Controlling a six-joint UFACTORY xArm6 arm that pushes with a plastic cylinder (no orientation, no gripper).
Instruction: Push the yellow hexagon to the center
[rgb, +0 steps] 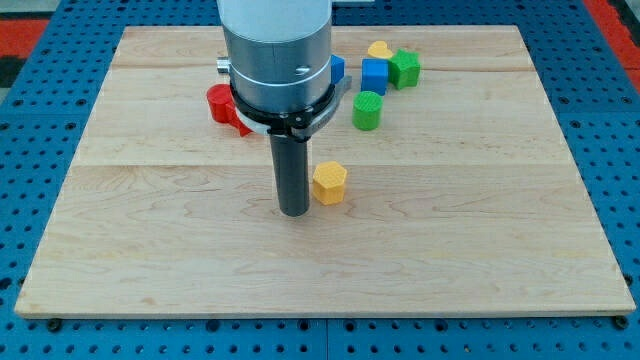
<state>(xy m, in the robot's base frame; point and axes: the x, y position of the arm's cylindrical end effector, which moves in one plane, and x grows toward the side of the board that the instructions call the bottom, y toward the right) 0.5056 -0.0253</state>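
The yellow hexagon (329, 183) lies on the wooden board (150, 250) near its middle. My tip (294, 211) rests on the board just to the view's left of the hexagon, very close to it or touching its side. The rod rises into the grey arm body (278, 55) at the view's top.
Behind the arm lie a red block (222, 104), partly hidden, and a blue block edge (338, 69). At the view's top right of the middle are a blue cube (374, 76), a yellow heart-like block (379, 49), a green block (405, 68) and a green cylinder (367, 110).
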